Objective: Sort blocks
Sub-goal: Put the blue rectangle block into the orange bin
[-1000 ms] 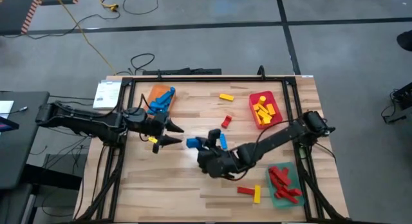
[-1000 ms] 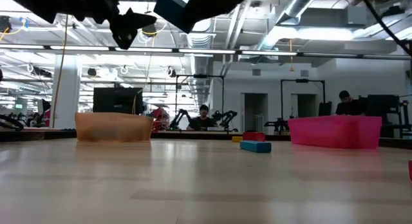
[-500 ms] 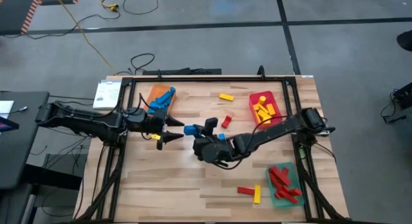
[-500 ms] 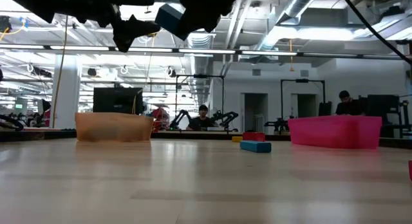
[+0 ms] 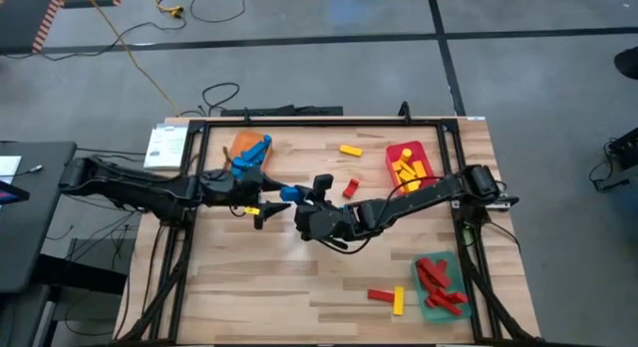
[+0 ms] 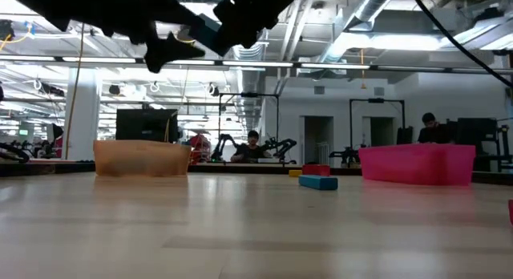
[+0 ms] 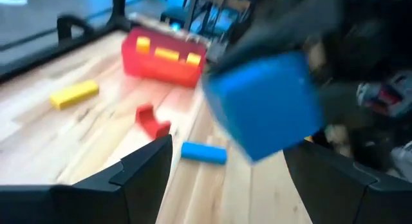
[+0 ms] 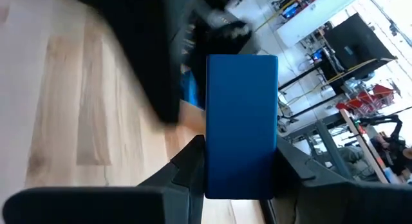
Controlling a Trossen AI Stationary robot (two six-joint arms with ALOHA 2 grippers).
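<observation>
Sorting looks partly done: the orange tray behind the left tool holds blue blocks, the red tray yellow ones, the green tray red ones. About 6 lie loose on the tabletop. Right tool grips a blue block between the wide-spread fingers of the left tool.

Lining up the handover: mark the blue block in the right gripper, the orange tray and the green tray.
blue block [image 8: 241,124], right wrist view, middle of its face.
orange tray [image 5: 242,143], high view, bare floor.
green tray [image 5: 445,262], high view, far rim.
</observation>
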